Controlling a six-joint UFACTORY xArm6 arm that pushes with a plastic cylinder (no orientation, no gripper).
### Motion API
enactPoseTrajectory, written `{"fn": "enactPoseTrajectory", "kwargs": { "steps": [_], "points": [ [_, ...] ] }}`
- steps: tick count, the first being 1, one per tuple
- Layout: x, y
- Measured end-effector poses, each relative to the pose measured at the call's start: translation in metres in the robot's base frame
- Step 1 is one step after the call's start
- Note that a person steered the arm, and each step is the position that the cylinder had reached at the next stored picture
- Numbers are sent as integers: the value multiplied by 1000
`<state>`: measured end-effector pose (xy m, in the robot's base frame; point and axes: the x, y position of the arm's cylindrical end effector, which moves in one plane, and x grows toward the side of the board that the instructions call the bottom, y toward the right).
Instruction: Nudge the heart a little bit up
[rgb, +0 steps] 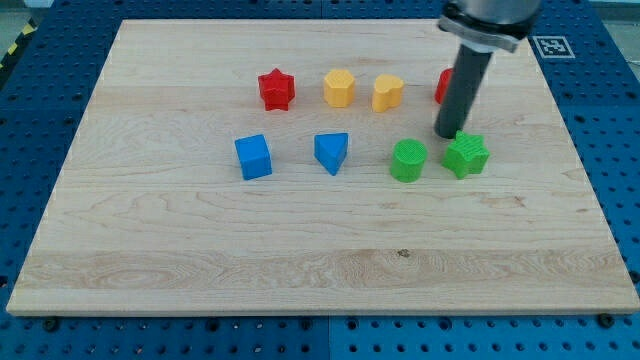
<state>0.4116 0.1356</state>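
Observation:
The yellow heart (388, 92) lies near the view's top, right of the yellow hexagon (339, 88). My tip (447, 134) stands right of and below the heart, apart from it, just above the green star (466, 155). A red block (443, 86) is partly hidden behind the rod. A green cylinder (408, 160) lies left of the star, below the heart.
A red star (276, 89) lies at the left of the top row. A blue cube (253, 157) and a blue triangular block (331, 152) lie in the lower row. The wooden board (300, 260) ends in blue pegboard on all sides.

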Motion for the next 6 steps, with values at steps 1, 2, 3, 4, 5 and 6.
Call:
{"fn": "enactPoseTrajectory", "kwargs": {
  "steps": [1, 2, 3, 4, 5, 6],
  "points": [
    [-9, -38],
    [-17, -40],
    [-23, -40],
    [-23, -42],
    [-27, -52],
    [-29, -59]
  ]
}}
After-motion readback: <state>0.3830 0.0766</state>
